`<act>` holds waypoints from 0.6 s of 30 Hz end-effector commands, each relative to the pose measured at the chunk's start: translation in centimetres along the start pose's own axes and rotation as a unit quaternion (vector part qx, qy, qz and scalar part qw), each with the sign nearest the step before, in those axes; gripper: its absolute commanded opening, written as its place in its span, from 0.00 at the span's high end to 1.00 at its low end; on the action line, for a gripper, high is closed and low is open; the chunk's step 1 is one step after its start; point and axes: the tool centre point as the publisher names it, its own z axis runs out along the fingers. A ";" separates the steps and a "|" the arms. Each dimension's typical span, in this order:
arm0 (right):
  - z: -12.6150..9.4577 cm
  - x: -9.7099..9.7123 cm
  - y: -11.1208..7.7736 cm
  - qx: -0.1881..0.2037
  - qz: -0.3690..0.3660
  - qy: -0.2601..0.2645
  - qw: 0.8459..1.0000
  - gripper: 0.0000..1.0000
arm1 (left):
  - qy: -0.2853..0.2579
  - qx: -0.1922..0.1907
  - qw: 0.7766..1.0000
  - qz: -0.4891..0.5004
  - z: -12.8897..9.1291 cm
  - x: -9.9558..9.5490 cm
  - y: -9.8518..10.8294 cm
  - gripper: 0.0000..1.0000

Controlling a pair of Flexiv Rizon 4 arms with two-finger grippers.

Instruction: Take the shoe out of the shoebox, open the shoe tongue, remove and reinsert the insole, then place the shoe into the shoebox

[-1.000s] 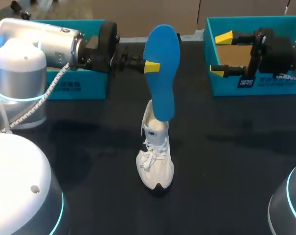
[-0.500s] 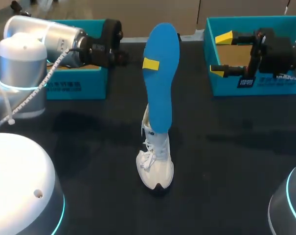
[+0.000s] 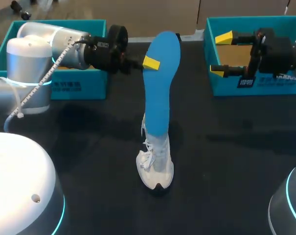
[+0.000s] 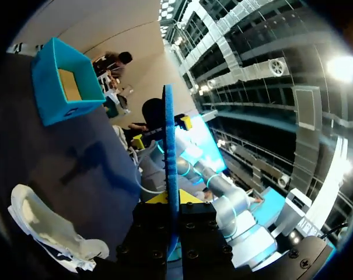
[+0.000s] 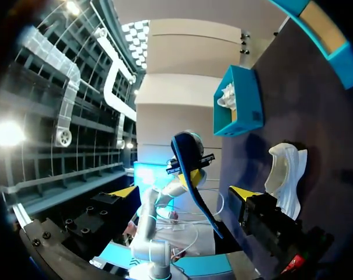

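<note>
A white shoe [image 3: 155,169] stands upright on the black table, toe toward the near edge. Above it my left gripper [image 3: 150,62] is shut on the upper part of a blue insole [image 3: 161,93], which is held closer to level with its lower end in the air above the shoe. In the left wrist view the insole [image 4: 171,146] shows edge on between the left gripper [image 4: 171,201] fingers, with the shoe [image 4: 53,230] below. My right gripper [image 3: 221,55] stands open and empty over the right teal shoebox [image 3: 265,85]. From the right wrist the right gripper [image 5: 185,192] faces the insole [image 5: 191,166] and shoe [image 5: 287,175].
A second teal box [image 3: 84,87] stands at the back left, behind my left arm; white paper shows inside this box [image 5: 237,105] in the right wrist view. Dark table surface lies on both sides of the shoe.
My left gripper has turned and lowered the insole, but its lower end is still in the air above the shoe. The right arm has stayed still.
</note>
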 end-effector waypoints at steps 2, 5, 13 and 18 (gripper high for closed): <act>0.1 -0.1 -0.3 0.005 -0.013 -0.017 1.000 0.00 | 0.004 0.016 0.999 -0.049 -0.3 -1.0 -0.2 1.00; 0.1 0.3 -0.7 0.000 -0.026 -0.040 0.999 0.00 | 0.007 0.027 0.998 -0.060 -0.6 -1.3 -0.3 1.00; 0.8 1.4 -1.8 -0.012 -0.025 -0.099 0.995 0.00 | 0.006 0.042 0.995 -0.093 -1.4 -2.5 -0.8 1.00; 1.8 2.3 -2.2 -0.010 -0.022 -0.143 0.989 0.00 | 0.009 0.049 0.992 -0.117 -1.8 -3.6 -1.4 1.00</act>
